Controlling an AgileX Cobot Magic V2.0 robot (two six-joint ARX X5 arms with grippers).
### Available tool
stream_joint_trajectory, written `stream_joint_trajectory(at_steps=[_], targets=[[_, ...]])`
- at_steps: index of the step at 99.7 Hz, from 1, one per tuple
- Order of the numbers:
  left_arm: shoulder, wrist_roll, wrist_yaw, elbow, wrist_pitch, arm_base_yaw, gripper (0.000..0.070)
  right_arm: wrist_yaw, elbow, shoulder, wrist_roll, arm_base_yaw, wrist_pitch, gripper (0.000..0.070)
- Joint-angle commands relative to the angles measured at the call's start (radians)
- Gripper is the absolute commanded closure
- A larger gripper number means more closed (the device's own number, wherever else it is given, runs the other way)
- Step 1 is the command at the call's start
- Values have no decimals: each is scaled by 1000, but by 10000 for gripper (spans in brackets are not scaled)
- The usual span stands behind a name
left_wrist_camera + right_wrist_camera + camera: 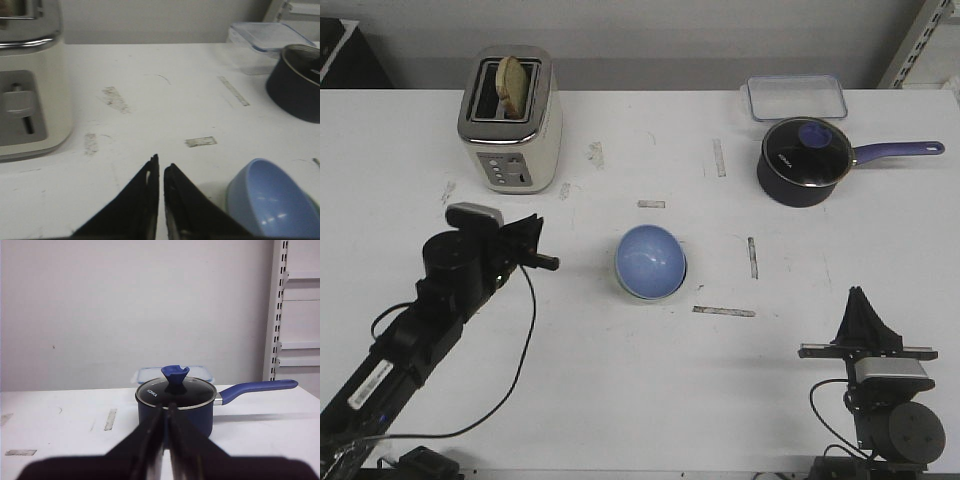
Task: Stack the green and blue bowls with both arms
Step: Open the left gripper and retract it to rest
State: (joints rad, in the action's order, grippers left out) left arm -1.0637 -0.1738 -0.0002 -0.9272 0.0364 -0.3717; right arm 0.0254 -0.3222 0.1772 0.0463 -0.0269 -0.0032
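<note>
Blue bowl (651, 261) sits nested in the green bowl (682, 277) mid-table; only a thin green rim shows at its right edge. Left gripper (548, 262) is just left of the stack, apart from it, fingers pressed together on nothing. Right gripper (860, 297) is at the near right edge, well apart, fingers also together and empty. Toaster (510, 120) back left, saucepan (805, 160) back right.

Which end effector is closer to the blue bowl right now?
Left. The left end effector sits just beside the blue bowl, on the toaster's side, jaws closed. The right end effector is parked farther off near the table's front edge.
</note>
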Motion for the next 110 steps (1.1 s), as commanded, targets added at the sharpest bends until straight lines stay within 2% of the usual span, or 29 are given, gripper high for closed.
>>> stream_joint_trajectory(at_steps=[1,15,33,58,81,110], targets=[[61,44,-27,72,-36,12,700,0,1,-1,-10,0,10,700],[204,64,-61,215,-54,62,700,0,1,-1,-10,0,10,700],[384,122,-61,380,-118,113,699,0,1,-1,-10,0,10,700],[652,122,-61,556,-196,172,699,0,1,-1,-10,0,10,700],[826,121,-61,595,-169,192,699,0,1,-1,-10,0,10,700],[922,121,-60,595,-166,191,699,0,1,-1,-10,0,10,700]])
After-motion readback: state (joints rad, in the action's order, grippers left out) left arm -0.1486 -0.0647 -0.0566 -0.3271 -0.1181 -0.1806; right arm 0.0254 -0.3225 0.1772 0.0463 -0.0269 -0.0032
